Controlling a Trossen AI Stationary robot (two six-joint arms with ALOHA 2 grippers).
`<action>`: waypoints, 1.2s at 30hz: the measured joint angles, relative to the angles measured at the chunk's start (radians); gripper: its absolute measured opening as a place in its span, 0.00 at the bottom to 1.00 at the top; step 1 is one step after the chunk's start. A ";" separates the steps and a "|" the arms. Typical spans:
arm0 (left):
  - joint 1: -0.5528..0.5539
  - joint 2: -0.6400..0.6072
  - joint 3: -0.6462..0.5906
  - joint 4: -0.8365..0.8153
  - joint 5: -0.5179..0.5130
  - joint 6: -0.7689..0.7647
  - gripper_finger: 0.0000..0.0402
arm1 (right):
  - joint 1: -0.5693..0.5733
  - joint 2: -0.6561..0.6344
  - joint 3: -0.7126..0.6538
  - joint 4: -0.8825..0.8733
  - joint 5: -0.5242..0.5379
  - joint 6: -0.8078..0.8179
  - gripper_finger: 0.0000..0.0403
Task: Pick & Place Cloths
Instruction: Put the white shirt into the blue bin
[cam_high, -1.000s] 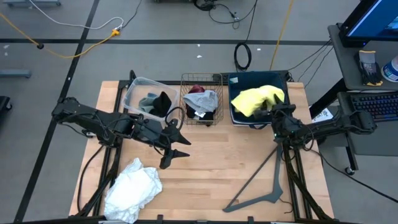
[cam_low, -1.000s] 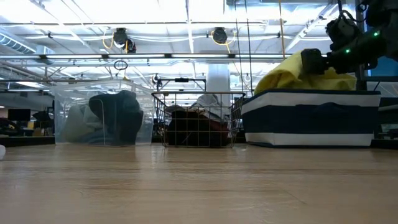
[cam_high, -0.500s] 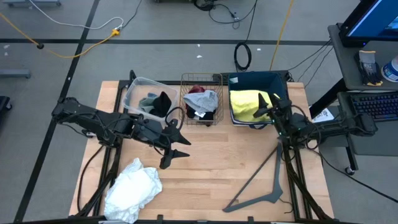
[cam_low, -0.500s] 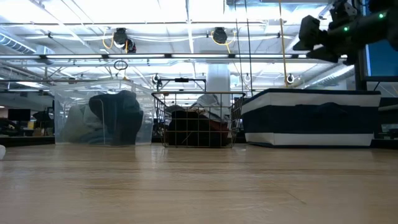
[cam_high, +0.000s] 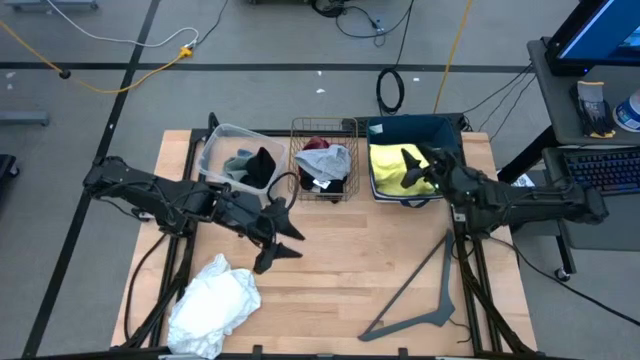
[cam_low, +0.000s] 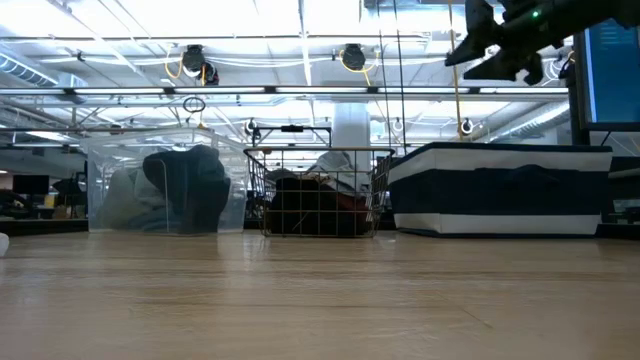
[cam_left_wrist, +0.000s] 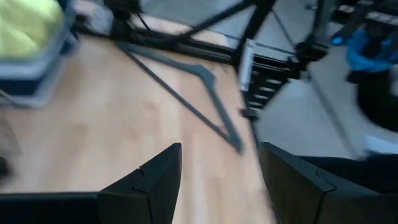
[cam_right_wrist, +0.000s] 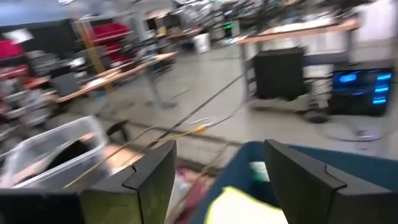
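The right gripper hangs wide open and empty — the crumpled yellow fabric cloth lies below its jaws in the navy fabric bin. The left gripper, also open and empty, hovers over the wooden table — the rumpled white cloth lies beside its jaws.

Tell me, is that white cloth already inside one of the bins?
No, the white cloth lies loose on the wooden table, near its front left corner, apart from all three bins at the back.

A grey hanger bar lies on the wooden worktop, beyond the left end effector's spread fingers.
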 joint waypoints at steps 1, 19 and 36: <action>-0.001 0.000 0.000 -0.007 0.034 -0.034 0.54 | -0.006 0.005 0.002 0.002 -0.039 0.006 0.59; -0.230 0.000 0.000 -0.223 -0.035 -0.594 0.54 | 0.009 0.180 0.003 0.009 -0.513 -0.122 0.58; -0.403 0.082 0.000 -0.630 -0.093 -1.167 0.54 | 0.169 0.296 0.002 0.184 -0.616 -0.262 0.58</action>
